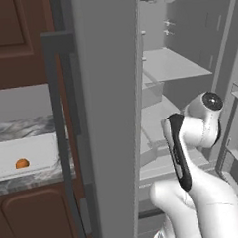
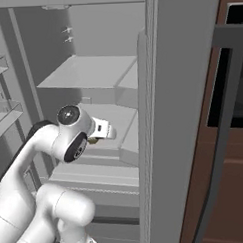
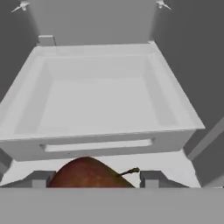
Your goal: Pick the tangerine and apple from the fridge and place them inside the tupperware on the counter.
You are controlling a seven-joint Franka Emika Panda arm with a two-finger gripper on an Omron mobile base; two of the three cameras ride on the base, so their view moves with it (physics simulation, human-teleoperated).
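The apple (image 3: pixel 89 173) sat clenched between your tool's (image 3: pixel 92 178) fingers, stem out to one side, so it could travel out of the fridge (image 1: pixel 111 116) without rolling free. Ahead of the tool lay an open pale drawer (image 3: pixel 98 98). The tangerine (image 1: pixel 22 163) already rested in the tupperware (image 1: pixel 29 154) on the counter (image 1: pixel 22 128), well away from the tool.

White arm bent at the elbow, reaching forward, end effector (image 3: pixel 92 177) closed around a reddish-brown ball.

Open drawer (image 3: pixel 100 140) ahead — fridge door (image 1: pixel 108 116) alongside
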